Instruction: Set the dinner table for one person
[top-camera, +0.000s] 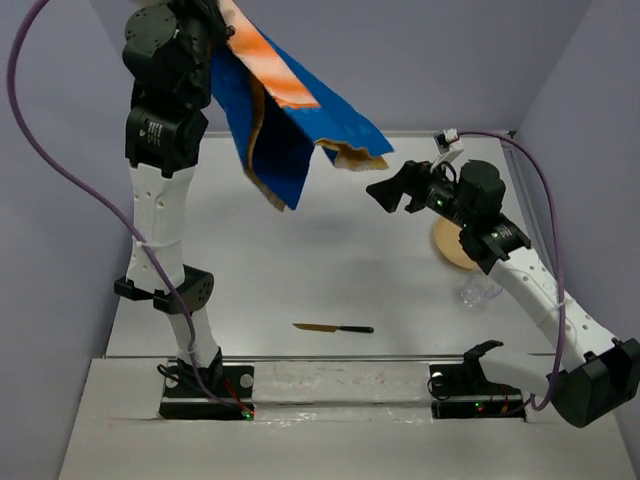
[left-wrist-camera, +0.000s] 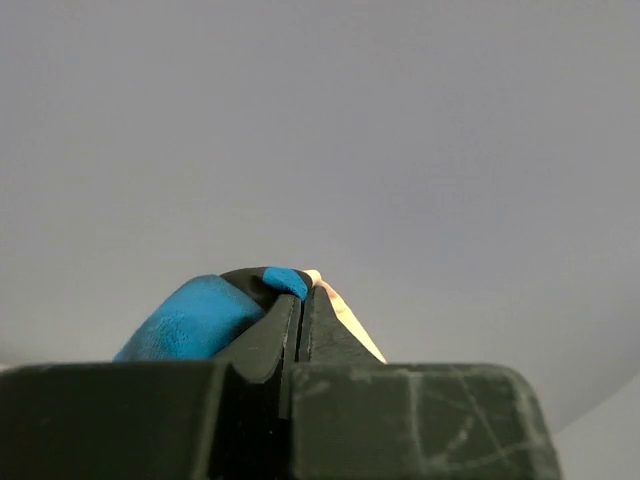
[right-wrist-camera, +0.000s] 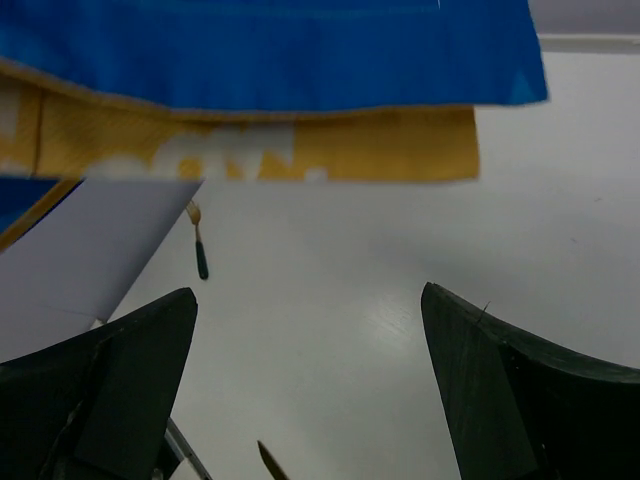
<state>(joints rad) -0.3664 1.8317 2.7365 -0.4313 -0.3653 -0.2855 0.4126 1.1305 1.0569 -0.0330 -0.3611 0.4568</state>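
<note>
My left gripper (left-wrist-camera: 302, 298) is raised high at the back left and is shut on an edge of the blue placemat (top-camera: 290, 110), which hangs in the air above the white dinner table (top-camera: 330, 260). The cloth shows blue beside the fingers in the left wrist view (left-wrist-camera: 195, 320). My right gripper (top-camera: 392, 192) is open and empty, just right of and below the placemat's lower corner. In the right wrist view the gripper (right-wrist-camera: 308, 295) is wide open under the placemat's blue and yellow edge (right-wrist-camera: 270, 60).
A knife (top-camera: 333, 328) lies on the table near the front middle. A tan plate (top-camera: 450, 248) and a clear glass (top-camera: 480, 290) sit at the right, partly behind my right arm. A green-handled fork (right-wrist-camera: 200, 252) lies on the far left of the table.
</note>
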